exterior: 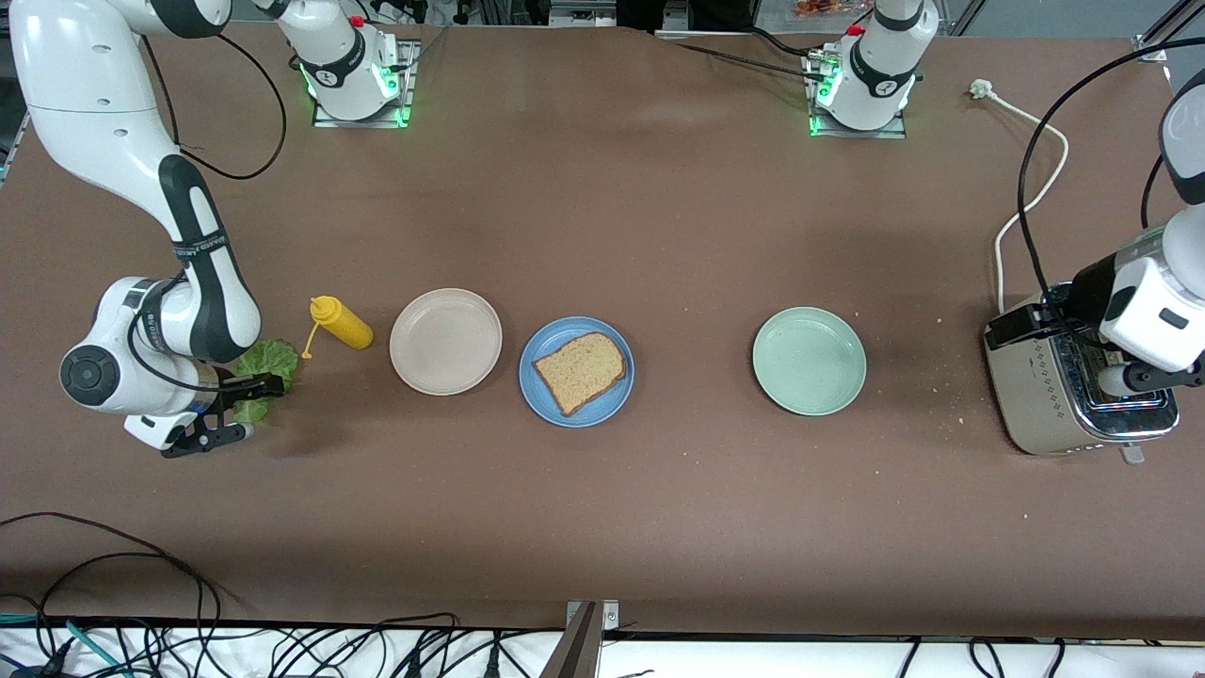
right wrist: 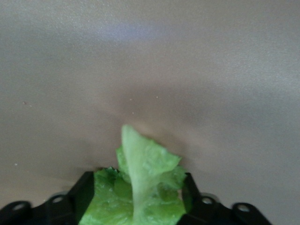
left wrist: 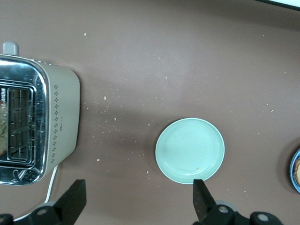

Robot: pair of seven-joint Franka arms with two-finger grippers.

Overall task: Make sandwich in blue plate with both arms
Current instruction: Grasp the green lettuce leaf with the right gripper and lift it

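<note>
One brown bread slice [exterior: 581, 370] lies on the blue plate [exterior: 548, 403] near the table's middle. A ruffled green lettuce leaf [exterior: 269, 359] [right wrist: 140, 185] rests on the table toward the right arm's end. My right gripper [exterior: 265, 407] [right wrist: 137, 192] is low around the leaf. Its fingers are open, one on each side, and the leaf fills the gap. My left gripper [left wrist: 138, 187] hangs open and empty above the toaster [exterior: 1073, 400] [left wrist: 51, 126] at the left arm's end. Something brown [left wrist: 3, 133] shows in the toaster slot.
A yellow squeeze bottle [exterior: 341, 323] lies beside the lettuce. A beige plate [exterior: 445, 341] sits between that bottle and the blue plate. A pale green plate [exterior: 809, 361] [left wrist: 190, 150] stands between the blue plate and the toaster. The toaster's white cord [exterior: 1031, 188] trails toward the bases.
</note>
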